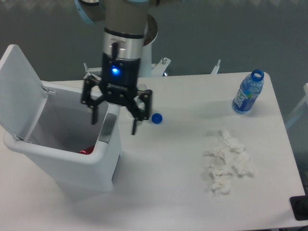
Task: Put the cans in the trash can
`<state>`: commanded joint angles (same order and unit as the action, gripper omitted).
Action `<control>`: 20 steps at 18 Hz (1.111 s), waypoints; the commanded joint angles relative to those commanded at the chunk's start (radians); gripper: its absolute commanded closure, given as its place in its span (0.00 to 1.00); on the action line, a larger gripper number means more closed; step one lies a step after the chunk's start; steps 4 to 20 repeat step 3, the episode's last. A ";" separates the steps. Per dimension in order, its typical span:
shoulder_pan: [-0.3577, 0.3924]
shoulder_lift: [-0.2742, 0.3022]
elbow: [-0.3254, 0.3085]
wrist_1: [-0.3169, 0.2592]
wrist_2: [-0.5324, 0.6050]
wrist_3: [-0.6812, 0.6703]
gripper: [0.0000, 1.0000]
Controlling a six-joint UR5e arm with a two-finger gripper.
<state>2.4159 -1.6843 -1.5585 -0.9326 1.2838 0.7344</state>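
Grey wall in the back, and a white bench (pixel 178 159) filling most of the shot, with the robot's pale pedestal (pixel 144 60) standing at the far edge. The trash can (pixel 82 168) sits at the left end of the bench, white with its flat lid (pixel 19 89) swung up and leaning back to the left, so the inside is wide open. Down at the bottom, near the front wall, you can just make out a bit of red (pixel 85 151), that's one of the cans lying inside, mostly hidden by the rim.

The arm hangs down from the top of the frame with a blue light glowing on its wrist. The pincer (pixel 114 118) hovers over the right-hand rim of the bin, its black fingers (pixel 136 115) spread wide apart with nothing between them. One finger is over the bin's opening, the other is out over the bench.

Just right of the pincer there's a small blue bottle cap (pixel 156 118) on the bench. The clear bottle with the green label is mostly hidden behind the pincer, can't really see it. Far right corner has a blue-labelled water bottle (pixel 248 92) standing upright with its cap on. Nearer the front right is a heap of crumpled white tissue (pixel 226 161), well apart from everything else.
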 joint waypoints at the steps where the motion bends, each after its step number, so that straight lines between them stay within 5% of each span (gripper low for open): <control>1: 0.005 -0.005 0.000 0.002 0.014 0.026 0.00; 20: 0.021 -0.024 0.000 0.003 0.029 0.081 0.00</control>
